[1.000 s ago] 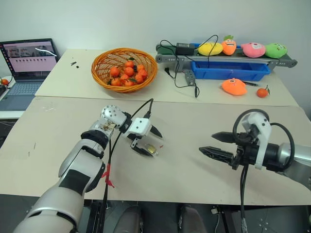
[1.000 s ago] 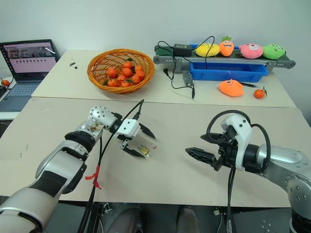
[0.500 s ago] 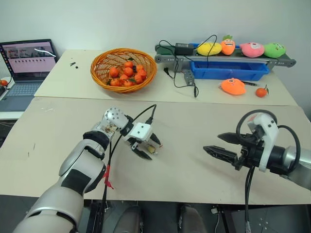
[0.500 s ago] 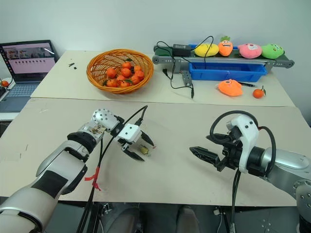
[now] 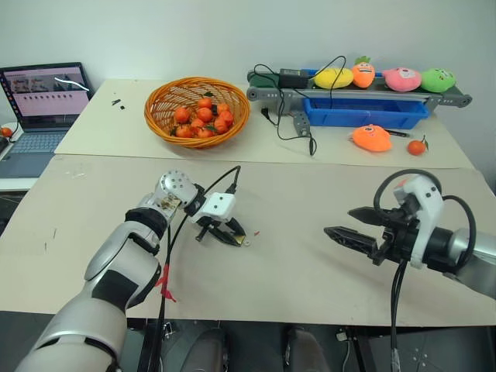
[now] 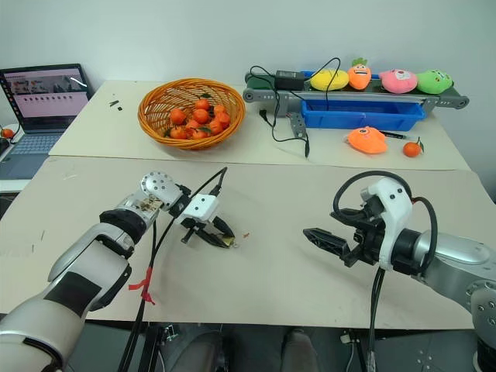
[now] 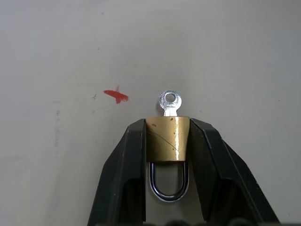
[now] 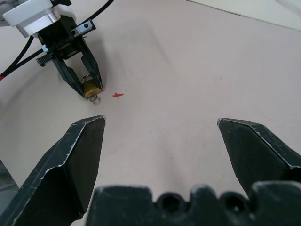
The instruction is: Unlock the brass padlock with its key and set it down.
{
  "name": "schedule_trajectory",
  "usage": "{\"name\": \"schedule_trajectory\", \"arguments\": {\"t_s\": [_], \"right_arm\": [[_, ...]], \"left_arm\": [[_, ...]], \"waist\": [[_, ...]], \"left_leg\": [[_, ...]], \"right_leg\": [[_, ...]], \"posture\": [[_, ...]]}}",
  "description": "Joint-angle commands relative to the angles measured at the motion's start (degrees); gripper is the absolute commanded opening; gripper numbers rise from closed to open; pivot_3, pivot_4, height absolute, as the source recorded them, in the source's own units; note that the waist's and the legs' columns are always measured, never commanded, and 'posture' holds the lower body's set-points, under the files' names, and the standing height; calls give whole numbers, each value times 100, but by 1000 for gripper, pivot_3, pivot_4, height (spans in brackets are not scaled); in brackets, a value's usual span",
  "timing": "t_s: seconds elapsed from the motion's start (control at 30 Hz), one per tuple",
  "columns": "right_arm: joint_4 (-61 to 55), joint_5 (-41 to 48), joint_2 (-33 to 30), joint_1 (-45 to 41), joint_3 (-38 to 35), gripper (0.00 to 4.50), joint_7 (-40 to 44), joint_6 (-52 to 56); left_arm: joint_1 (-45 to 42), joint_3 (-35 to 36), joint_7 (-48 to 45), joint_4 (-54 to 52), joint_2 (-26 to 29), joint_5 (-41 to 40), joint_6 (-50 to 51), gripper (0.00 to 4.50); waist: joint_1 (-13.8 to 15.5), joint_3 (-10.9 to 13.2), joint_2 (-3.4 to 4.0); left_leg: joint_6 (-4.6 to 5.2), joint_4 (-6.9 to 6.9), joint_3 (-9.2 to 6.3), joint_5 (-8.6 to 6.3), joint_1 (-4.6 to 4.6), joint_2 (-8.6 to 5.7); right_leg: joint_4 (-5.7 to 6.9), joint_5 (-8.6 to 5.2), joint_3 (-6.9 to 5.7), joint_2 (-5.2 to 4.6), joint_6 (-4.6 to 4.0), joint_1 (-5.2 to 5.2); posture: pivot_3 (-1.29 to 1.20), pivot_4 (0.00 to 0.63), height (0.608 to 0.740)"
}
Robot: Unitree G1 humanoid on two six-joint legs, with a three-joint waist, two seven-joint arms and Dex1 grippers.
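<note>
The beige table (image 5: 310, 271) carries everything, with an orange basket (image 5: 198, 108) of small oranges at twelve o'clock from the left gripper (image 5: 227, 232) and a laptop (image 5: 43, 105) off at ten o'clock. The right gripper (image 5: 350, 225) hangs at three o'clock from the left one, well apart, its fingers spread wide and empty. The left gripper's two black fingers (image 7: 129, 174) are clamped on the sides of the brass padlock (image 7: 167, 140), low over the table, shackle toward the wrist. The key (image 7: 170, 102) sticks out of the body's far end. The risk, as I judge it: the grip covers only the smooth brass flanks, so twisting the key could spin or squirt the padlock loose.
</note>
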Motion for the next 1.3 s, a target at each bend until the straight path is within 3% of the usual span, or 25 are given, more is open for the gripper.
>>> {"name": "schedule_trajectory", "arguments": {"t_s": [0.03,0.2,0.53,0.73,0.9,1.1,1.27,1.3], "right_arm": [[39,59,-117,-183,65,4500,63,-208],[226,-312,-196,-461,444,4500,262,-498],[62,-2362,-370,-869,1928,4500,933,-2325],[136,-4019,-675,-1078,2960,4500,1366,-3639],[560,-5305,-801,-354,3274,4500,1482,-5050],[709,-6077,-510,-99,3228,4500,1288,-5906],[564,-6315,-154,-127,3255,4500,1264,-5986],[525,-6313,-103,-145,3258,4243,1309,-5959]], "left_arm": [[-121,554,-17,-476,-66,-448,604,827],[19,1213,-7,-1241,-136,-486,1202,827],[982,1745,403,-3865,-20,-529,2958,827],[900,1833,368,-4058,-48,-481,3236,827],[811,1895,324,-3961,-108,-449,3288,827],[920,1871,262,-4039,-162,-431,3301,827],[928,1861,229,-4066,-237,-425,3338,827],[928,1857,217,-4067,-250,-425,3328,827]], "waist": [[1,0,0],[-1,0,0],[-42,-1,3],[-28,-1,3],[-1,-1,3],[-30,-1,3],[-25,-1,3],[-21,-1,3]], "left_leg": [[0,1,-1,0,-4,0],[7,18,-3,-4,-17,-2],[0,22,-2,0,-16,-2],[-2,23,-2,1,-13,-5],[-35,23,18,20,-17,-9],[-37,24,28,22,-13,-7],[-37,24,20,22,-13,-7],[-37,24,20,22,-13,-7]], "right_leg": [[0,0,0,0,0,-3],[0,0,-2,0,1,-8],[3,0,1,3,4,-9],[4,0,0,3,4,-6],[-3,-3,-5,2,7,-2],[2,-3,-2,2,7,-2],[1,-3,-2,3,7,-2],[0,-3,-2,3,7,-3]], "posture": [[0,150,740],[0,150,740],[0,150,740],[0,150,740],[0,150,740],[0,150,740],[0,150,740],[0,150,740]]}}
